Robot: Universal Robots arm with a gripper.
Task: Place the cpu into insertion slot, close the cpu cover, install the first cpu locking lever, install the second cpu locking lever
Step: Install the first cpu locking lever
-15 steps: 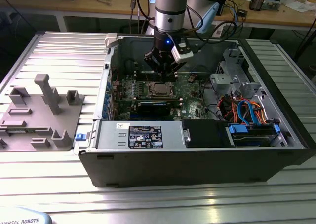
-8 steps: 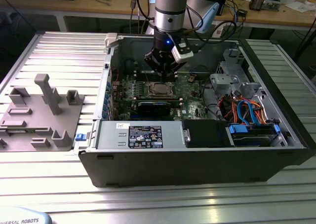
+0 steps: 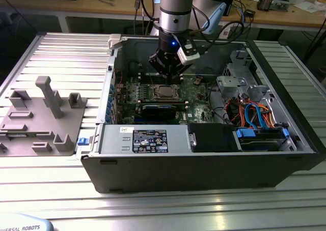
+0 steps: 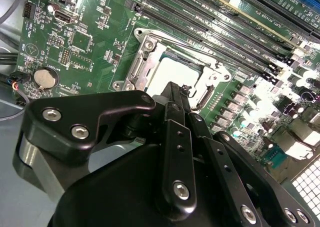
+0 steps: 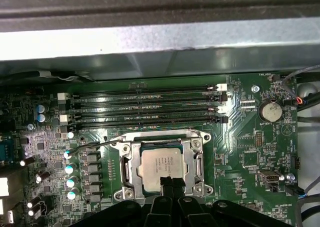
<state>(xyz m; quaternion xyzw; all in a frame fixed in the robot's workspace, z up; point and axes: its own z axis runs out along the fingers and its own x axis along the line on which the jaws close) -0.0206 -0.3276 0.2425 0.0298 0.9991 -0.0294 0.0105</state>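
**Chip seated, end effector low over the socket**

The cpu (image 5: pixel 161 168) lies flat in the insertion slot (image 5: pixel 131 143) on the green circuit board (image 5: pixel 250 147), with the cpu cover (image 5: pixel 192 157) down around it — its silver top shows through the cut-out. The end effector (image 5: pixel 171 183) hangs just over the chip's near edge, its black fingertips (image 5: pixel 167 182) drawn narrowly together and holding nothing. In the exterior view the arm (image 3: pixel 175 9) reaches into the open computer case (image 3: pixel 204 175) on the ribbed counter (image 3: pixel 66 53).
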